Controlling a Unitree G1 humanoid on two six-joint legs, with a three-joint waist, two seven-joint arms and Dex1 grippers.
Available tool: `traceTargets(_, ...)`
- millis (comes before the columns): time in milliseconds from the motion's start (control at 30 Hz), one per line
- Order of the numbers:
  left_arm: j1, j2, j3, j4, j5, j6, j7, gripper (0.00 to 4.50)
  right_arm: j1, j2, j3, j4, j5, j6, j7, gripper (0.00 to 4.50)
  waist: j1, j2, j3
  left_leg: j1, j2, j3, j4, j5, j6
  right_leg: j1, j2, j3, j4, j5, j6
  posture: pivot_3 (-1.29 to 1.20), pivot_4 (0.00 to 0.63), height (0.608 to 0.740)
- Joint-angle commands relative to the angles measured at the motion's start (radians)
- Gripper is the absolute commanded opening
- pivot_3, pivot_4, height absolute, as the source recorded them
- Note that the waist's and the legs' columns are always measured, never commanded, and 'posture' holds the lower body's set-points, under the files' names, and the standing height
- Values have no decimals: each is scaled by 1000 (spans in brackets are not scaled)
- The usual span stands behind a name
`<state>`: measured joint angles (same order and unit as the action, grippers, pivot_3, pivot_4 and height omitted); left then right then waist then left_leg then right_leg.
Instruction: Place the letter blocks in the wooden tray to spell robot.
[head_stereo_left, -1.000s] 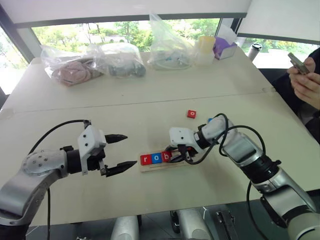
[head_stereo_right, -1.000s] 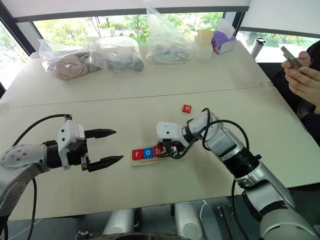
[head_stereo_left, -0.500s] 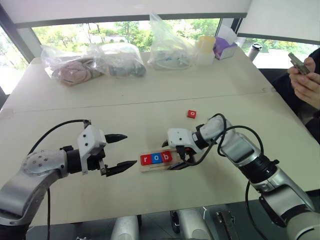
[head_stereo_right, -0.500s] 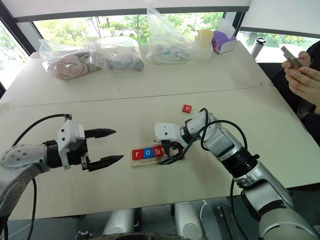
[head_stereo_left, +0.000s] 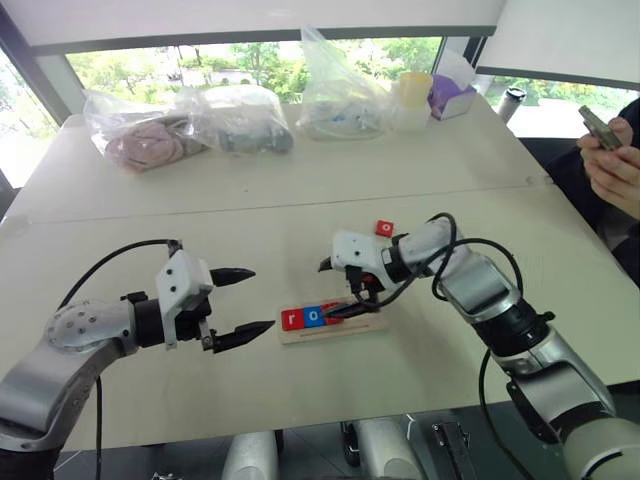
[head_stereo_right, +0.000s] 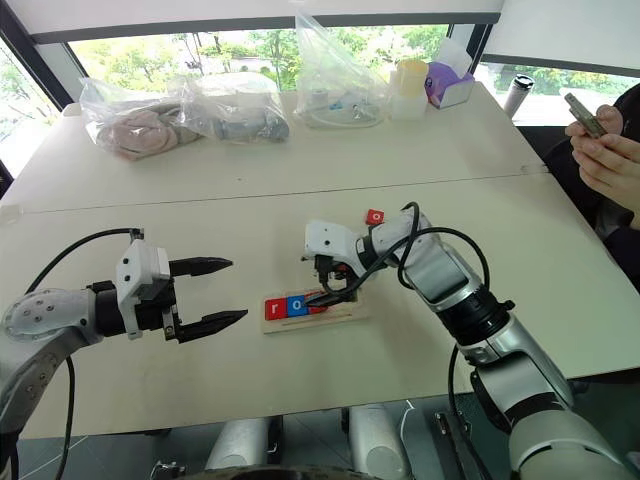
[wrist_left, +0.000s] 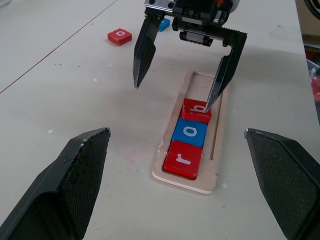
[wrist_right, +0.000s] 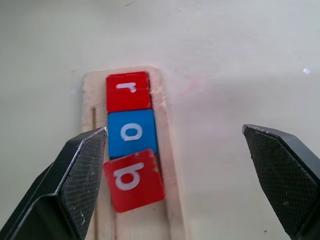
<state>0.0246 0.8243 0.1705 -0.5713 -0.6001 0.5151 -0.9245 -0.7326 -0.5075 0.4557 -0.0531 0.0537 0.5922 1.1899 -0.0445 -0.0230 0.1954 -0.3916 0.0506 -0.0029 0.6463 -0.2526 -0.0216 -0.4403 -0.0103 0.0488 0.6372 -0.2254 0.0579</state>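
Worktop (head_stereo_left: 150, 220): pale, bags along the window side.
Wooden tray (wrist_left: 218, 150): holds r, o, b; b block (wrist_right: 134, 179) sits a bit crooked.
Right gripper (wrist_left: 175, 87): wide open, empty, over b.
Left gripper (head_stereo_left: 244, 302): open, empty, left of the tray.
Tip: probably square b up, then fetch red o block (head_stereo_left: 384, 228).

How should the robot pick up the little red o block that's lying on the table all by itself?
Best from straight above, I think. The red o block lies flat on the table, away from the wooden tray, so only its thin side edges can be pinched. The right gripper is nearest, with jaws open; lower one finger on each of two opposite edges and close.
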Motion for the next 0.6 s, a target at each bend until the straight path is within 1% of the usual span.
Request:
traceTargets(33, -1, 24, 36, 0, -2, -15, -19, 4500, -4, 30, -6, -31, 8, 25, -40, 4448, 0, 0, 0, 0, 0, 0, 0, 0, 0, 0, 0, 0, 0, 0, 0, 0, 150, 740)
traceTargets(200, -13, 31, 39, 9, -1, -16, -20, 4500, -1, 60, 11, -17, -16, 8, -96, 4448, 0, 0, 0, 0, 0, 0, 0, 0, 0, -1, 0, 0, 1, 0, 0, 0, 150, 740)
traceTargets(433, -19, 29, 35, 13, 1, -16, -18, 4500, 19, 26, 49, 18, -67, -57, -98, 4448, 0, 0, 0, 0, 0, 0, 0, 0, 0, -1, 0, 0, 1, 0, 0, 0, 150, 740)
traceTargets(600, -21, 29, 34, 15, 1, -15, -19, 4500, 20, 7, 39, 30, -74, -80, -91, 4448, -2, 0, 0, 0, 0, 0, 0, 0, 0, -1, 0, 0, 1, 0, 0, 0, 150, 740)
